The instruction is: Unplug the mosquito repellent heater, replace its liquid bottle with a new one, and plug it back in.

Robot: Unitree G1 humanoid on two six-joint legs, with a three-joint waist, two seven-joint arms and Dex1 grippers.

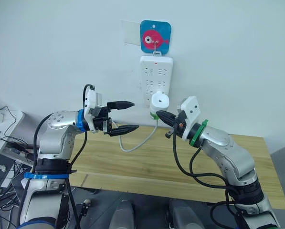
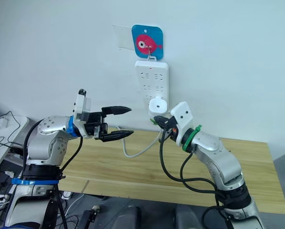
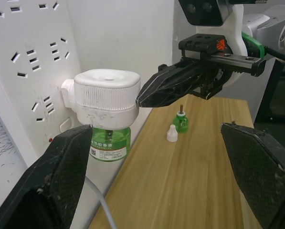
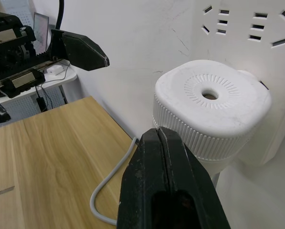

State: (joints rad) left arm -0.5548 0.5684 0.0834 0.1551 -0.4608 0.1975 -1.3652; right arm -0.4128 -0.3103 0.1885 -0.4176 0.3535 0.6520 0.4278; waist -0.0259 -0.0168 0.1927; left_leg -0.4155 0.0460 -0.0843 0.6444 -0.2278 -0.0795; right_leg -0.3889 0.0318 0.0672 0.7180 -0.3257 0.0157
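White mosquito repellent heater (image 1: 159,101) plugged in power strip (image 1: 156,76), just beyond right gripper (image 1: 164,116), closed, empty; left gripper (image 1: 124,116) wide open, farther.

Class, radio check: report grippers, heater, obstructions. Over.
Left gripper open, empty. Right gripper shut, tip at the heater. Heater plugged into power strip, green bottle attached. Nothing blocking.
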